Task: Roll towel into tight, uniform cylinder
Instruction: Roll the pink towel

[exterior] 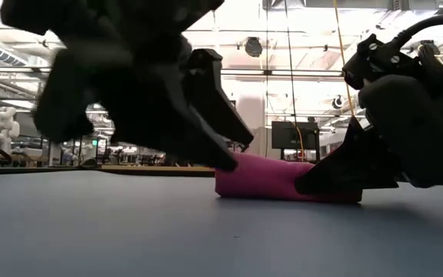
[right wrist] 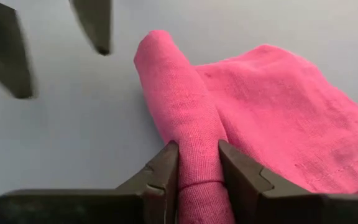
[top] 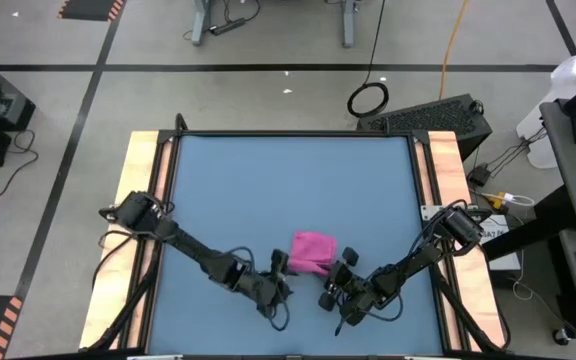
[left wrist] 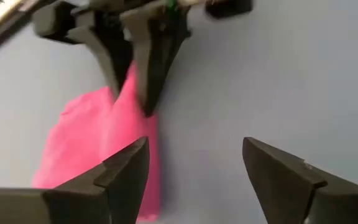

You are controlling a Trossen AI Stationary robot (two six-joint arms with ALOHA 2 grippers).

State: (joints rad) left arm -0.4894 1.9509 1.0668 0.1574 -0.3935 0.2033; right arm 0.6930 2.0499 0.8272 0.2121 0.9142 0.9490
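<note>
Lying near the table's [top: 208,180] centre, the towel [top: 313,252] is showing a rolled edge and no readable label. The right gripper [right wrist: 199,163] is pinching that roll narrowly; the left gripper [left wrist: 194,163] is standing wide open beside it, holding nothing.

**Magenta on Blue**

A magenta-pink woven cloth towel [top: 314,252], plain and unpatterned, lay on a flat slate-blue tabletop [top: 268,190] edged by pale, light-grained wooden side rails [top: 140,170]. The two-finger left gripper [left wrist: 194,180] and right gripper [right wrist: 199,177] were matte black. Grey floor [top: 148,90] carried black lines and orange-and-black hazard stripes [top: 90,9].
</note>
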